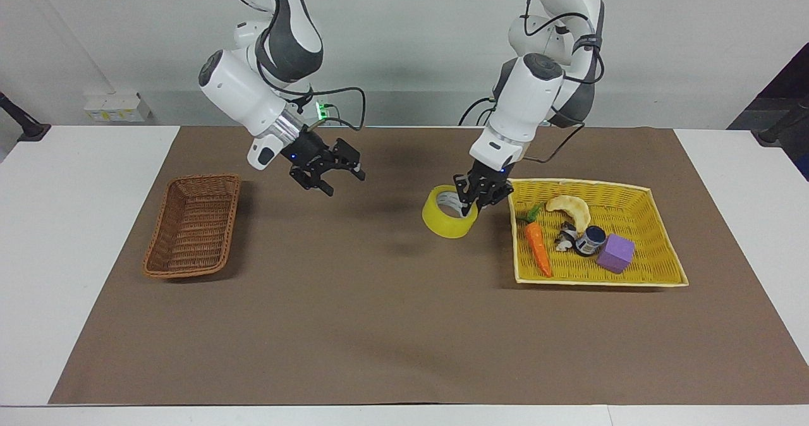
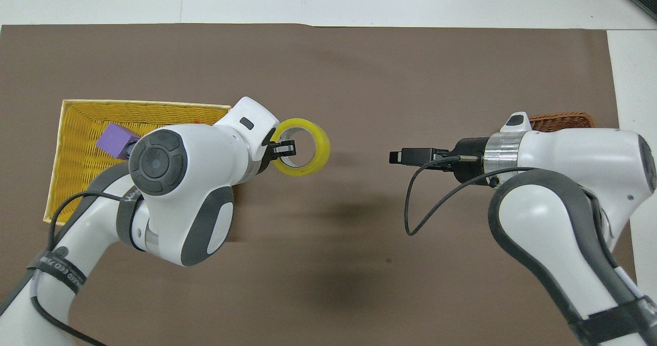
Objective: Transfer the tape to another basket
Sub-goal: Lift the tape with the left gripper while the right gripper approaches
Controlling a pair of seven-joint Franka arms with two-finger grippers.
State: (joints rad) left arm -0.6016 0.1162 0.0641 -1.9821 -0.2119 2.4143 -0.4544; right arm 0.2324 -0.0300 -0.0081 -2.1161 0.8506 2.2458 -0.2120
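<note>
Your left gripper point(image 1: 473, 202) is clamped on the wall of the wide roll of translucent yellow packing tape point(image 1: 447, 220), one finger inside its white printed core; the roll hangs tilted, clear of the brown mat point(image 1: 392, 325), just beside the bright yellow woven tray point(image 1: 657, 274) at the left arm's end of the desk. Your right gripper point(image 1: 338, 174) hovers over the mat with jaws fully apart, holding nothing, between the roll and the narrow dark brown wicker basket point(image 1: 193, 227) at the right arm's end.
</note>
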